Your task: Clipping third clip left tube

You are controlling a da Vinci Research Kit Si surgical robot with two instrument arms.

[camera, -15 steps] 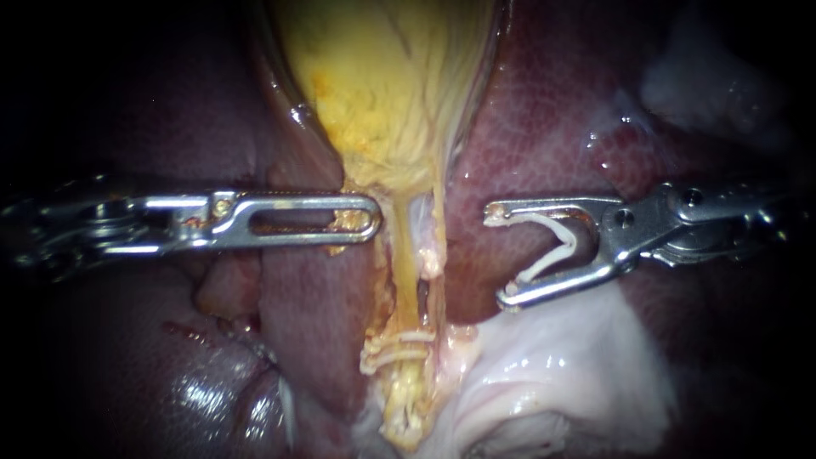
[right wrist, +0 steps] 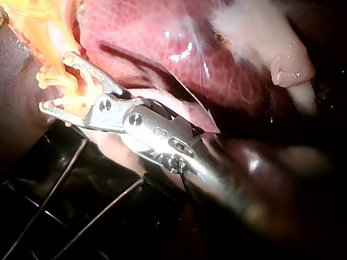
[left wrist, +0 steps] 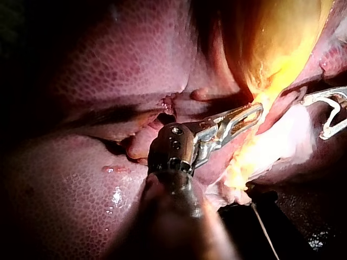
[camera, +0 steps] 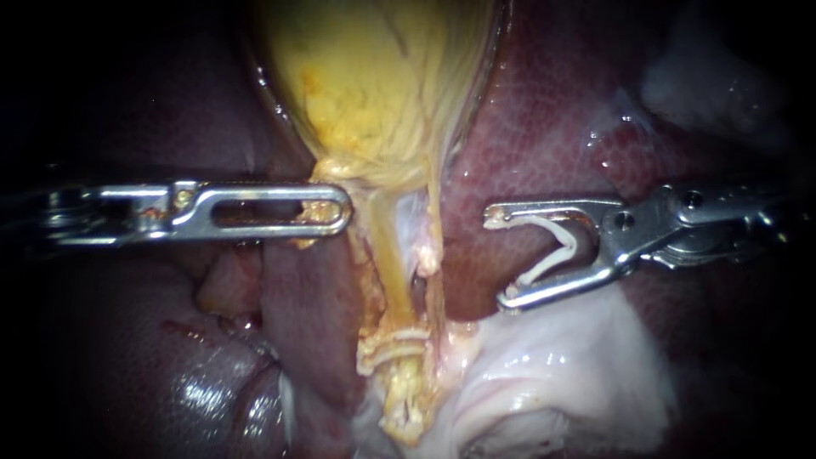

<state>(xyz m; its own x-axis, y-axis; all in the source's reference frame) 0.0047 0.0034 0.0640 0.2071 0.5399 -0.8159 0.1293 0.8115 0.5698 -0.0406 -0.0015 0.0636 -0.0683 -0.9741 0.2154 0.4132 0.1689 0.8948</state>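
Observation:
My left instrument (camera: pixel 336 210) comes in from the left, its slotted jaws shut on the yellow gallbladder (camera: pixel 374 93) at its narrow lower end. From there the left tube (camera: pixel 393 272) runs down, thin and yellow, to two white clips (camera: pixel 393 344) lying across it. My right instrument (camera: pixel 495 257) hovers to the right of the tubes, apart from them; its jaws stand wide apart with a white clip (camera: pixel 557 246) held between them. The left wrist view shows my left instrument (left wrist: pixel 254 112) on the yellow tissue. The right wrist view shows my right instrument (right wrist: pixel 55 81) beside it.
Dark red liver (camera: pixel 544 119) lies on both sides of the gallbladder. Pale white tissue (camera: pixel 561 365) spreads below my right instrument. A paler strand (camera: pixel 429 255) runs just right of the left tube. Thin wires (right wrist: pixel 49 195) cross the dark ground under the right instrument.
My left instrument has drawn back to the left, pulling the gallbladder's lower end and the tube's upper part with it. The right instrument and its clip have stayed in place.

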